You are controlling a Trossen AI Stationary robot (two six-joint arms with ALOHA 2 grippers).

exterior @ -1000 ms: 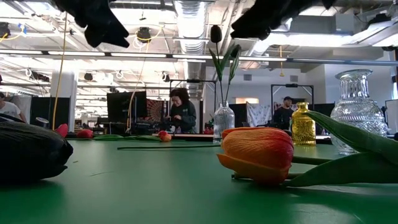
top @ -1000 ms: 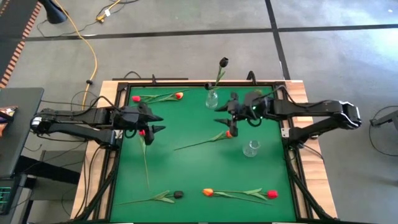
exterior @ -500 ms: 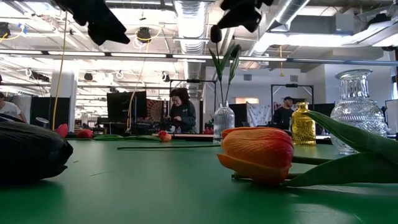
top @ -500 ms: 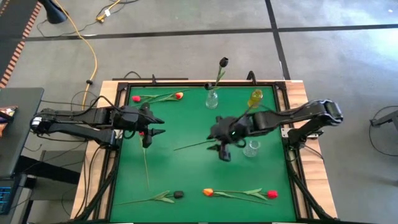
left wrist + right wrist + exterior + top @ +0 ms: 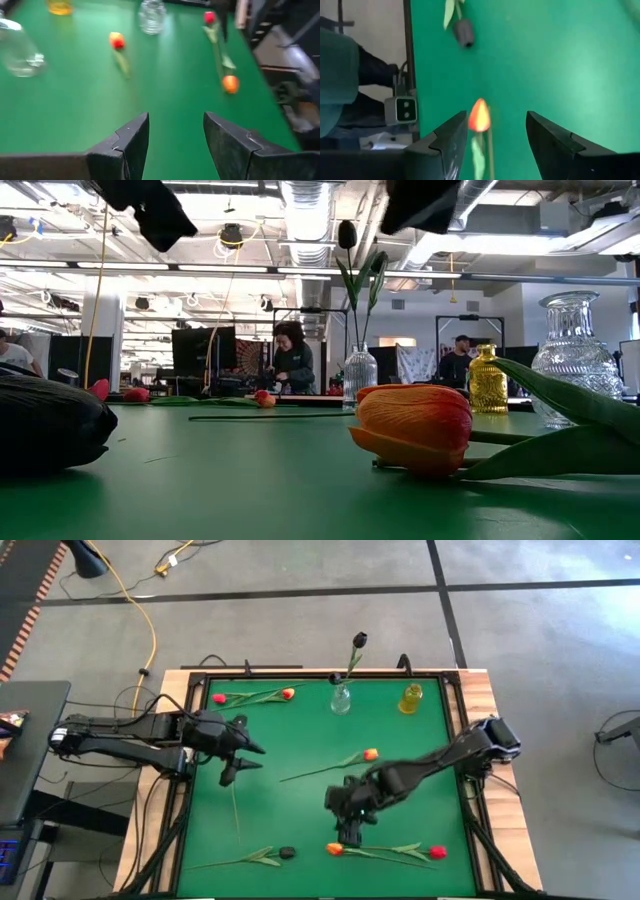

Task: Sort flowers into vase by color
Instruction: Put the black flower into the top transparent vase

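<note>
Tulips lie flat on the green table (image 5: 300, 810). An orange one (image 5: 334, 849) and a red one (image 5: 437, 852) lie at the near edge, with a near-black one (image 5: 287, 853) to their left. Another orange one (image 5: 370, 754) lies mid-table, and two (image 5: 219, 698) (image 5: 288, 693) lie at the far left. A clear vase (image 5: 341, 700) holds a black tulip (image 5: 359, 639). My right gripper (image 5: 345, 833) is open above the near orange tulip's head (image 5: 479, 116), not touching it. My left gripper (image 5: 245, 762) is open and empty over a bare stem (image 5: 236, 808).
A yellow vase (image 5: 410, 698) stands at the far right. A second clear vase (image 5: 575, 360) stands right of centre, hidden under my right arm in the high view. People stand in the room beyond the table. Wooden table edges and a black frame ring the green mat.
My right gripper has swept from beside the far clear vase across the table toward the near edge, staying open, and now hovers over the near orange tulip. My left gripper has swung its fingers a little toward the near edge. No flower has moved.
</note>
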